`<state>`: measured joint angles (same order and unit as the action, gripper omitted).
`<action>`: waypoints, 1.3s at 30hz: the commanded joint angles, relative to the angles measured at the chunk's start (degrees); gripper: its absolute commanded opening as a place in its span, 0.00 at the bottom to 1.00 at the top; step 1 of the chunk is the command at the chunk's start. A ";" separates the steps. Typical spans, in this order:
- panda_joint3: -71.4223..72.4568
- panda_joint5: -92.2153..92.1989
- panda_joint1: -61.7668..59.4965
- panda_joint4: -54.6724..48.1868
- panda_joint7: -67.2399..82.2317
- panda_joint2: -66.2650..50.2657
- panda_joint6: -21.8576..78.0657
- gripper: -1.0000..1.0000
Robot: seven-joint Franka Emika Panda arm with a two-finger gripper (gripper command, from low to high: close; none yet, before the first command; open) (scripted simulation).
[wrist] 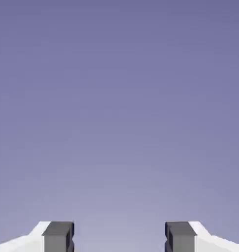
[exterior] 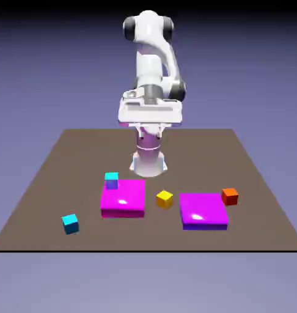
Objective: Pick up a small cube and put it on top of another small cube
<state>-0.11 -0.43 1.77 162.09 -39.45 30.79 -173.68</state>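
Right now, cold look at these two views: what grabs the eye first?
The white arm with its gripper raised at the table's far edge, jaws open and empty in the hand view. Then two magenta flat blocks up front, the yellow cube between them. The orange-red cube sits by the right block's far corner, apart from the yellow one.

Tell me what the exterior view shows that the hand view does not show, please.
Only the exterior view shows the table, the yellow cube, the orange-red cube, two magenta blocks and two cyan cubes. Only the hand view shows the open, empty gap between the grey fingertips. Both show the gripper and the blue-violet backdrop.
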 commanded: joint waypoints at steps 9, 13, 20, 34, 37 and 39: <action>-0.84 -3.25 8.06 8.13 22.43 -13.97 2.43 0.50; -1.22 -4.70 11.65 11.74 32.40 -20.18 3.50 0.50; -1.62 2.54 11.40 11.81 31.62 -31.53 -2.62 0.50; -1.71 5.80 10.57 11.11 29.30 -34.93 -5.35 0.00; -1.55 -0.16 12.08 12.39 33.55 -28.71 -0.36 0.00; -1.43 -4.14 13.08 13.24 36.38 -24.56 2.97 0.00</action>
<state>-1.56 -4.53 14.86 175.33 -3.11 6.23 -170.68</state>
